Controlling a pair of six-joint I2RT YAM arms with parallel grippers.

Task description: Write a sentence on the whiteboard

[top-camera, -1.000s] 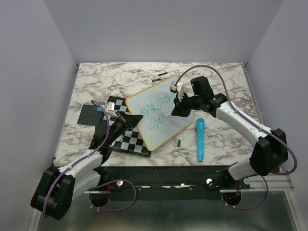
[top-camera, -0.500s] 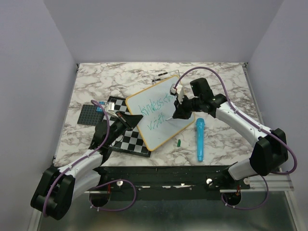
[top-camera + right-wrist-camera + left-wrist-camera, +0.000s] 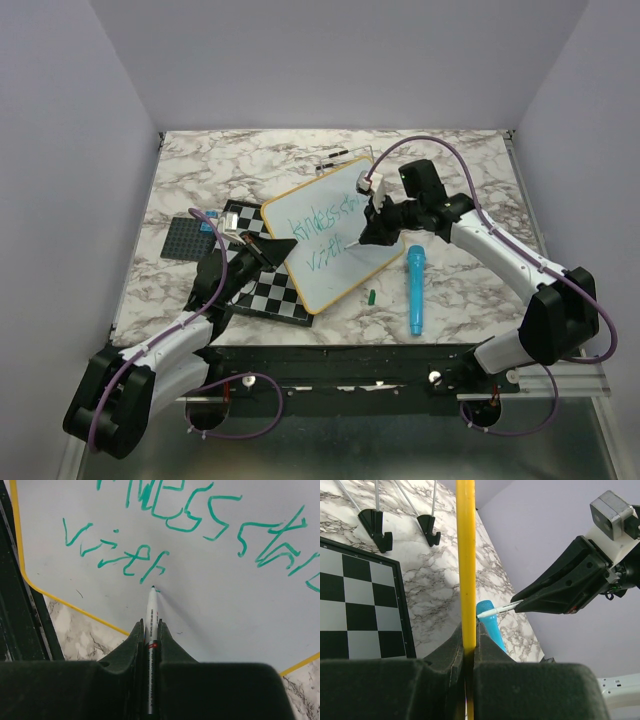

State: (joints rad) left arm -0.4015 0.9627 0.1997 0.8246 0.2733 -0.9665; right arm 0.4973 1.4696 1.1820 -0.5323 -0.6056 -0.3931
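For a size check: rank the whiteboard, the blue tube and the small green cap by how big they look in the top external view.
1. whiteboard: largest by far.
2. blue tube: long and slim, clearly smaller.
3. green cap: smallest, a tiny piece.
No two look alike.

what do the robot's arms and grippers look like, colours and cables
The left arm and right arm share white link shells, bulky black joints and a thin purple cable looping alongside. The left gripper and right gripper are black with tapered wedge fingers.
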